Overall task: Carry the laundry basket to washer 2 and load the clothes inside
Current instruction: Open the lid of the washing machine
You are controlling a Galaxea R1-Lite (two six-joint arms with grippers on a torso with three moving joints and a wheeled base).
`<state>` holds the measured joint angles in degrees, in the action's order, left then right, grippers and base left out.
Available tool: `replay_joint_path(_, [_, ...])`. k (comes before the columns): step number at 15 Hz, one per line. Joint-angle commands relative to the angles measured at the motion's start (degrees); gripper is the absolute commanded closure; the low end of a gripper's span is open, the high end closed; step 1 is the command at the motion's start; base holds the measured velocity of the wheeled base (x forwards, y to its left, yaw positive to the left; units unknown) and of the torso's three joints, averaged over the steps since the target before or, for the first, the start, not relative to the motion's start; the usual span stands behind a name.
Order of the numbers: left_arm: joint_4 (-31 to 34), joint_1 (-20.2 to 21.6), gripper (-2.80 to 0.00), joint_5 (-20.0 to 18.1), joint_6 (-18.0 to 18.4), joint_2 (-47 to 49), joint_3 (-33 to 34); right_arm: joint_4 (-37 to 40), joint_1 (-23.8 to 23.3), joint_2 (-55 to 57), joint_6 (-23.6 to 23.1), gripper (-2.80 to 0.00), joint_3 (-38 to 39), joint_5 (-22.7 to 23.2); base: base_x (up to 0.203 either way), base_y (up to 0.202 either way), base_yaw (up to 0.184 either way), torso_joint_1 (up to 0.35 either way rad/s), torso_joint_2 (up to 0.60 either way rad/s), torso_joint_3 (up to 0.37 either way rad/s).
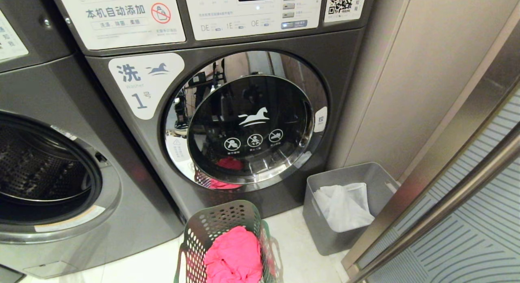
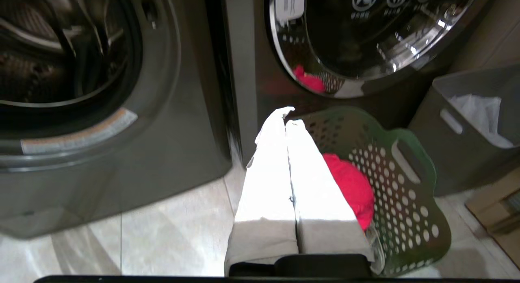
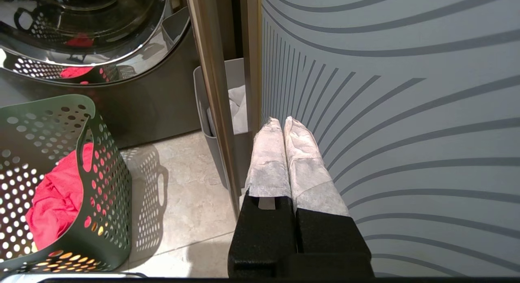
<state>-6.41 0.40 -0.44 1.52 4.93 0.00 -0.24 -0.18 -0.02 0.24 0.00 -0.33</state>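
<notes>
left gripper (image 2: 289, 121): fingers pressed flat together with nothing between them, hanging above the floor; the tips sit just at the near rim of the laundry basket (image 2: 406, 185).
right gripper (image 3: 282, 124): fingers likewise closed on nothing, parked close against the patterned door panel (image 3: 386, 112), beyond the metal door post from the basket.
nearer arm: the left, by my judgement; the basket lies just beside its fingertips, toward the robot's right, while the right gripper is well apart from it.
basket: green, perforated, standing upright on the tiled floor (image 1: 134, 262) directly before the closed door (image 1: 250, 120) of the machine labelled 1.
handle slot (image 2: 407, 161): on the wall away from the left fingers, long axis running along the rim.
clothes (image 1: 235, 254): a pink bundle low inside the basket, not yet loaded.
open washer (image 1: 44, 173): to the robot's left of the basket, door off its mouth, drum (image 2: 53, 55) dark and seemingly empty; its number is not visible, but I take it for washer 2.
grey bin (image 1: 321, 218): on the basket's other side, holding white cloth (image 1: 345, 205).
coming move: probably moving the left arm leftward, toward the open washer.
</notes>
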Motion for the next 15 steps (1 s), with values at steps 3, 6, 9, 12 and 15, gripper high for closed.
replay_joint_path(3, [0.25, -0.05, 0.0, 0.97, 0.07, -1.86, 2.29, -0.02, 0.01, 0.02, 0.02, 0.0, 0.0, -0.02, 0.0, 0.0, 0.0, 0.0, 0.0, 0.0])
replay_joint_path(6, [-2.8, -0.02, 0.0, 1.93, -0.35, 2.87, 1.08, -0.02, -0.02, 0.02, 0.02, 0.0, 0.0, -0.02, 0.0, 0.0, 0.0, 0.0, 0.0, 0.0])
replay_joint_path(9, [-4.78, -0.14, 0.0, 9.82, 2.03, 16.07, -8.57, -0.02, 0.01, 0.02, 0.02, 0.0, 0.0, -0.02, 0.0, 0.0, 0.0, 0.0, 0.0, 0.0])
replay_joint_path(12, [-4.73, 1.6, 0.0, 30.43, 3.85, 32.37, -15.06, -0.02, 0.0, 0.02, 0.02, 0.0, 0.0, -0.02, 0.0, 0.0, 0.0, 0.0, 0.0, 0.0])
replay_joint_path(15, [-6.47, 3.4, 0.0, 47.46, 1.26, 52.6, -20.02, -0.02, -0.08, 0.02, 0.02, 0.0, 0.0, -0.02, 0.0, 0.0, 0.0, 0.0, 0.0, 0.0])
